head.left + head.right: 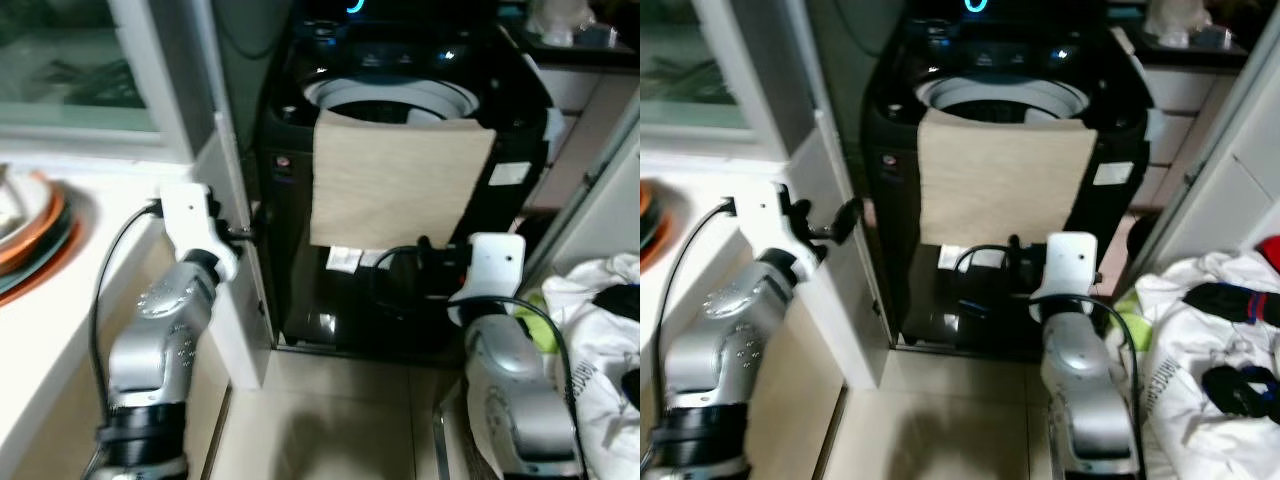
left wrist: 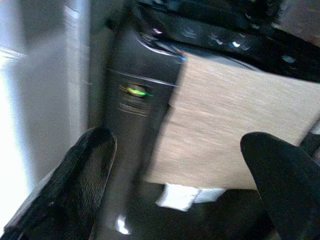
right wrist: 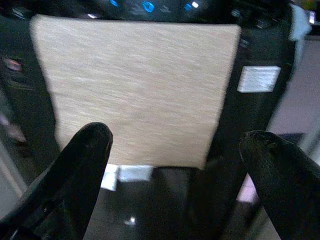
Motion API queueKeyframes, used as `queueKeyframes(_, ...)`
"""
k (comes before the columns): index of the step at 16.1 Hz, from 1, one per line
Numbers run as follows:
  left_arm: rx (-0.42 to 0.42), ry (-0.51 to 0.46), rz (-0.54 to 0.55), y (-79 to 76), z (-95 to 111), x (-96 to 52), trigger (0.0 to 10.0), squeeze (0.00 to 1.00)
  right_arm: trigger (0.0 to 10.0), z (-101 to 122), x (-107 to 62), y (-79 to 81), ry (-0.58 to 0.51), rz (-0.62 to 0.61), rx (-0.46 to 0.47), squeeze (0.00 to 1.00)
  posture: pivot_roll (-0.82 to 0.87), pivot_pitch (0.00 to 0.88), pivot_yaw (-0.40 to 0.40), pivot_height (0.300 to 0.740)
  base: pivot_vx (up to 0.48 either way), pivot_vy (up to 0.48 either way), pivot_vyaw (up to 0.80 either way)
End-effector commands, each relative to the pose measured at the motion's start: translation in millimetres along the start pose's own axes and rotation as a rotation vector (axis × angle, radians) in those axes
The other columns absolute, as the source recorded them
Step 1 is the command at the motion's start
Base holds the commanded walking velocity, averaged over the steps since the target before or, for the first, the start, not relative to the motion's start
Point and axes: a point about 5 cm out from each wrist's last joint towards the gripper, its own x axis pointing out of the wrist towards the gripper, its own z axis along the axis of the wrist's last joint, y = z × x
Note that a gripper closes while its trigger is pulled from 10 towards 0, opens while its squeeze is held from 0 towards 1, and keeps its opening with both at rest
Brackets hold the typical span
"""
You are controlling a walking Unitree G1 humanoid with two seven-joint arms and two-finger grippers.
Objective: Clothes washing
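Hanging over the front rim of a black top-loading washing machine [image 1: 290, 200], a beige rectangular cloth [image 1: 395, 180] faces both tools: left tool [image 2: 185, 185] and right tool [image 3: 175, 175], fingers spread, holding nothing; white laundry heap [image 1: 1200, 350] lies right.

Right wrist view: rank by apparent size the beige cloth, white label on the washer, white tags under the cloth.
1. beige cloth, largest by far
2. white label
3. white tags; close to the label in size and blurred, so this order is unsure
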Motion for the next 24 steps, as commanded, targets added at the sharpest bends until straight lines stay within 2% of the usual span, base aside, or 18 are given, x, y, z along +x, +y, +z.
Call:
queueKeyframes(1,0.006,-0.009,-0.008,-1.0,5,0.3,10.0,0.00,10.0,5,-0.3,-0.9,-0.012,-0.013,-0.001,0.00,-0.08,0.000,0.044,0.740,0.270,0.000,0.00)
queueKeyframes(4,0.020,0.006,-0.008,-0.9,4,-0.8,10.0,0.00,10.0,4,-1.7,-0.6,-0.008,-0.015,-0.005,0.00,-0.09,0.000,0.046,0.740,0.271,0.000,0.00)
queueKeyframes(5,0.039,0.034,0.018,2.8,-3,-3.0,10.0,0.00,10.0,2,-2.9,-0.8,-0.001,-0.015,-0.012,0.00,-0.09,0.000,0.049,0.740,0.311,0.000,0.00)
queueKeyframes(10,0.039,0.061,0.025,3.6,-12,-7.5,10.0,0.00,10.0,0,-4.0,-0.7,0.008,-0.010,-0.022,0.00,-0.09,0.000,0.046,0.740,0.319,0.000,0.00)
queueKeyframes(14,0.086,0.087,0.020,3.6,-19,-12.0,10.0,0.00,10.0,-4,-6.2,1.3,0.019,0.016,-0.021,0.00,-0.09,0.000,0.041,0.740,0.320,0.000,0.00)
queueKeyframes(15,0.141,0.111,0.010,4.4,-30,-17.0,10.0,0.00,10.0,-8,-8.0,0.2,0.039,0.013,-0.004,0.00,-0.09,0.000,0.039,0.740,0.311,0.000,-0.79)
queueKeyframes(18,0.183,0.158,0.002,9.5,-52,-30.9,10.0,0.00,10.0,-12,-10.1,-2.1,0.048,0.009,-0.032,0.00,-0.09,0.000,0.033,0.740,0.306,0.000,-0.79)
queueKeyframes(20,0.185,0.170,0.003,10.7,-57,-33.6,10.0,0.00,10.0,-13,-10.4,-2.4,0.048,0.009,-0.043,0.00,-0.09,0.000,0.033,0.740,0.304,0.000,-0.80)
queueKeyframes(22,0.244,0.206,-0.019,11.0,-68,-42.7,10.0,0.00,10.0,-17,-14.0,-6.7,0.054,-0.003,-0.052,0.00,-0.09,0.000,0.019,0.740,0.307,0.000,-0.64)
queueKeyframes(24,0.247,0.200,-0.021,11.7,-70,-45.3,10.0,0.00,10.0,-17,-16.0,-7.3,0.048,-0.003,-0.065,0.00,-0.09,0.000,0.016,0.740,0.306,0.000,-0.24)
